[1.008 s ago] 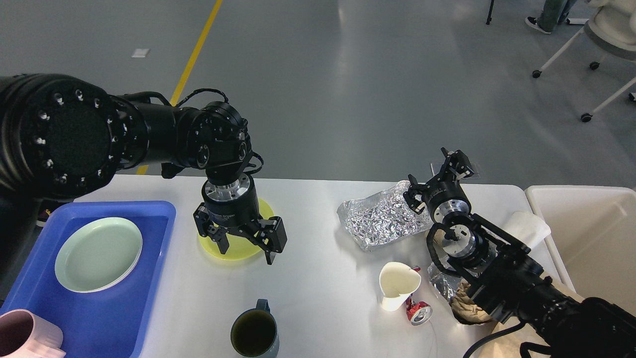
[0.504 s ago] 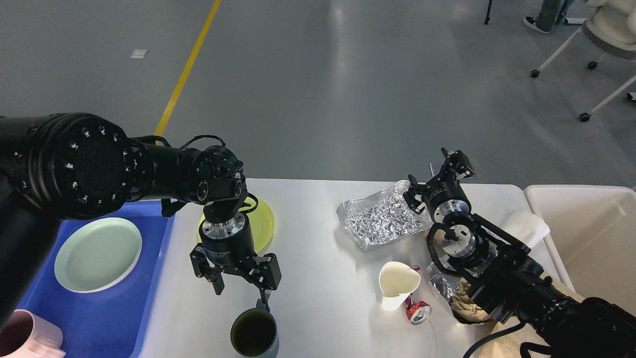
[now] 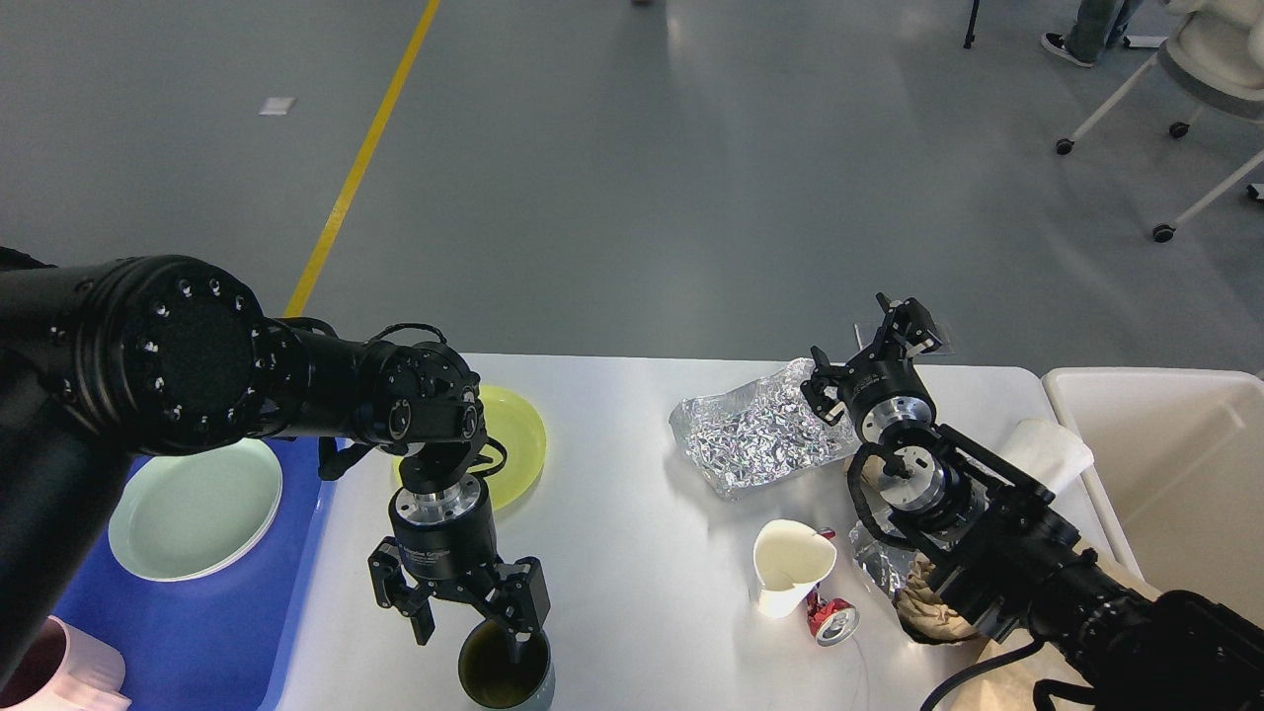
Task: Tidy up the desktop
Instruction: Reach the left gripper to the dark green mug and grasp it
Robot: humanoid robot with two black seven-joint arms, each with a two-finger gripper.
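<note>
The desktop [image 3: 632,553] is a large glossy white-grey tabletop. My left gripper [image 3: 464,632] hangs open just above the far rim of a dark mug [image 3: 504,671] at the front edge; one finger dips over the mug's mouth. A yellow-green plate [image 3: 515,439] lies behind the left wrist. My right gripper [image 3: 874,355] is open, raised near the far edge beside a crumpled foil sheet [image 3: 755,434]. A white paper cup [image 3: 788,565], a crushed red can [image 3: 832,622] and brown paper [image 3: 928,607] lie by the right arm.
A blue tray [image 3: 197,632] at the left holds a pale green plate [image 3: 193,509] and a pink cup [image 3: 49,676]. A cream-white bin [image 3: 1175,464] stands at the right. A white napkin [image 3: 1047,449] lies near it. A wheeled chair [image 3: 1175,89] stands on the floor behind.
My left gripper has moved toward me from over the yellow-green plate down to the dark mug, staying open. The right arm has not moved.
</note>
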